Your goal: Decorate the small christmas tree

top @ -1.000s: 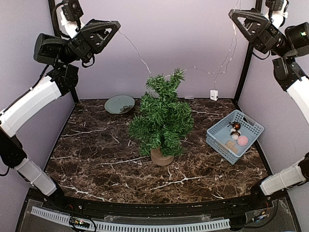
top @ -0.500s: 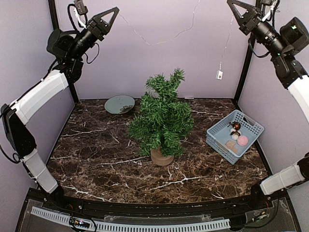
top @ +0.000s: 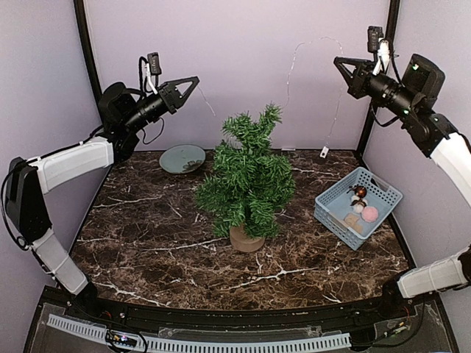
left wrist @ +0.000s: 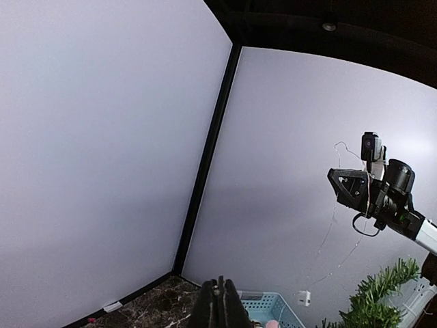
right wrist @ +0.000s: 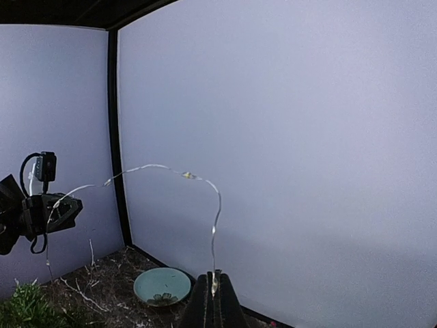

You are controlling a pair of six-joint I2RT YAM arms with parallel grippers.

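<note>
Right gripper (right wrist: 214, 290), raised high at 2 o'clock from the tree, has its fingers pressed narrow on a thin light wire (right wrist: 151, 166). From the pinch the strand climbs, bends over and arcs across the back wall toward the left gripper (top: 193, 81), raised at 10 o'clock from the tree. That gripper's fingers (left wrist: 218, 304) are also pressed flat together with no gap, and the wire meets their tip. A short length of strand trails down from it. A second loose length drops from the right side, ending in a small white box (top: 324, 152) that hangs against the wall just above the table's rear edge, at 2 o'clock from the tree.

The small christmas tree (top: 246, 184) stands upright on its round wooden stump (top: 245, 240) at the middle of the dark marble table (top: 140, 235), with no wire on its branches. A pale green dish (top: 182, 158) sits at 11 o'clock from it, near the back wall. A blue basket (top: 331, 209) holding a few small ornaments, one of them pink (top: 369, 213), lies at 3 o'clock.
</note>
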